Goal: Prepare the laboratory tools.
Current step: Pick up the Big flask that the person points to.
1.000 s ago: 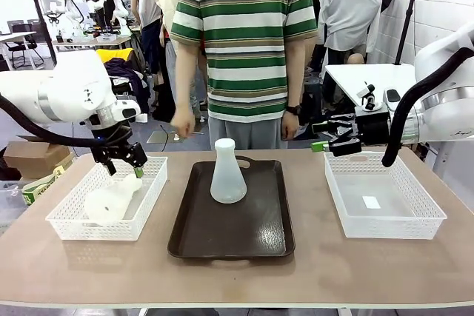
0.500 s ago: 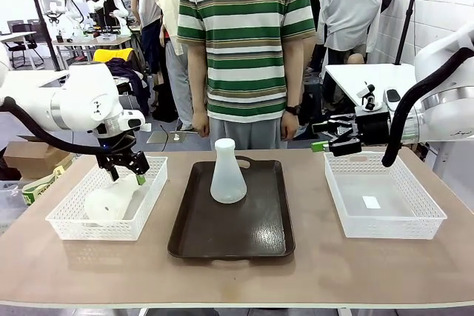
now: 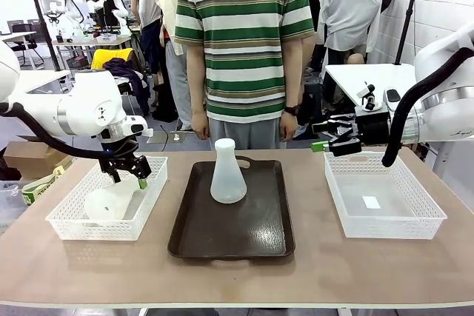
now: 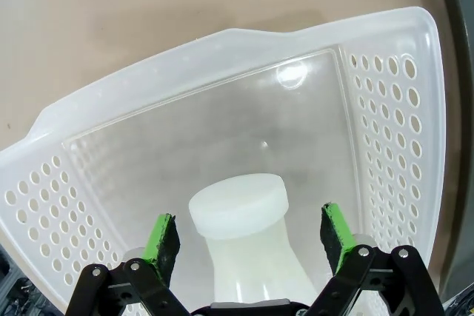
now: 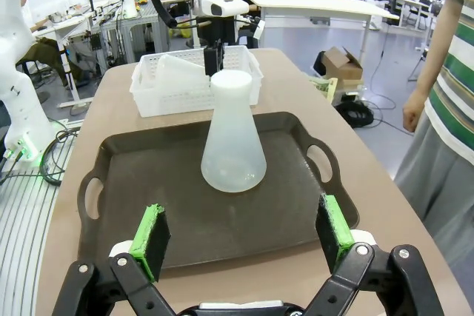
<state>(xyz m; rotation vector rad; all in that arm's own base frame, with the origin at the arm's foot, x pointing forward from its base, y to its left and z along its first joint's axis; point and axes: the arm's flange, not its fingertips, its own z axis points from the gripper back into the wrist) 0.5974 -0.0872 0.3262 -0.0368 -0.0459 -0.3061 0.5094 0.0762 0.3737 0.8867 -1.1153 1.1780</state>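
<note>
A: Busy lab behind, tan counter [image 3: 311, 271] up front, a person in a striped shirt standing at the far edge with hands down. On the counter sits a dark tray [image 3: 259, 234] in the middle with a white basket on either side.

B: And the flasks? One flask [image 3: 227, 173] stands upright on the tray. The second flask [image 4: 248, 238] lies on its side in the left basket [image 3: 70, 221], neck pointing up towards the far rim.

A: The left end effector [image 3: 127, 171] hangs right over that neck, fingers wide apart. From the left wrist camera the green pads [image 4: 163, 240] sit either side of the neck, not touching it.

B: The right end effector [image 5: 241, 236] is wide apart too, holding nothing, parked near the right basket [image 3: 437, 220] and looking across at the tray.

A: How does it handle, do you reckon?

B: Frosted plastic, looks empty, so I'd judge it light and fairly stiff, not breakable like glass. The surface looks smooth, though, so it could slip.

A: Where to grab?

B: The neck. It's a short straight cylinder, narrow enough to fit between the pads. The cone below slopes, so a squeeze there would likely push it out.

A: And lying down it may roll, so close square on the neck.
</note>
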